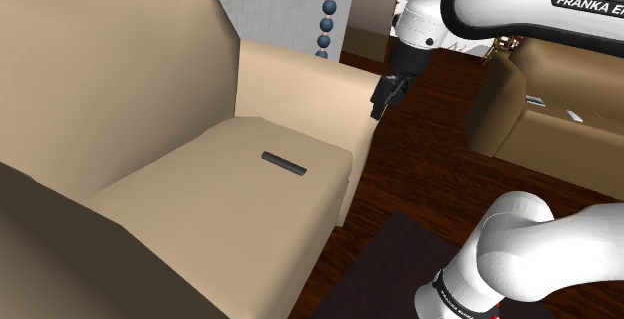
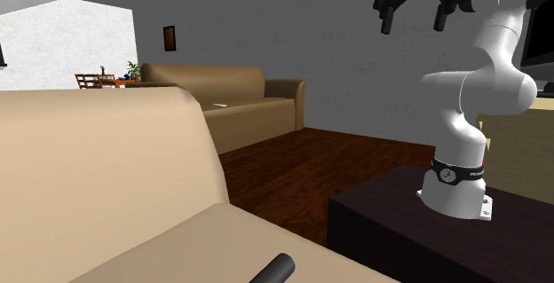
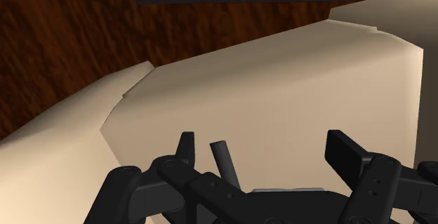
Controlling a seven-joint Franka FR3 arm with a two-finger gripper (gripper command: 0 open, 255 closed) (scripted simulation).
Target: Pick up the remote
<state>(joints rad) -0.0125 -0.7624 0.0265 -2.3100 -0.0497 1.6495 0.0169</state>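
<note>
Nearest, in the wrist view, the all-black two-finger gripper [image 3: 265, 145] has its fingers spread wide and holds nothing. The slim dark bar-shaped remote [image 3: 223, 161] shows between them, untouched, lying flat on the beige cushioned sofa [image 3: 281, 82]. In the shoulder view the remote rests mid-seat, at 8 o'clock from the gripper and well apart from it. Dark wooden floor [image 1: 420, 167] runs on to a second brown sofa [image 1: 560, 117] at 3 o'clock. The second exterior view adds the dark box stand [image 2: 382, 228] at 5 o'clock, a grey wall [image 2: 355, 77], and a small dark wall picture [image 2: 169, 37] at 10 o'clock.
</note>
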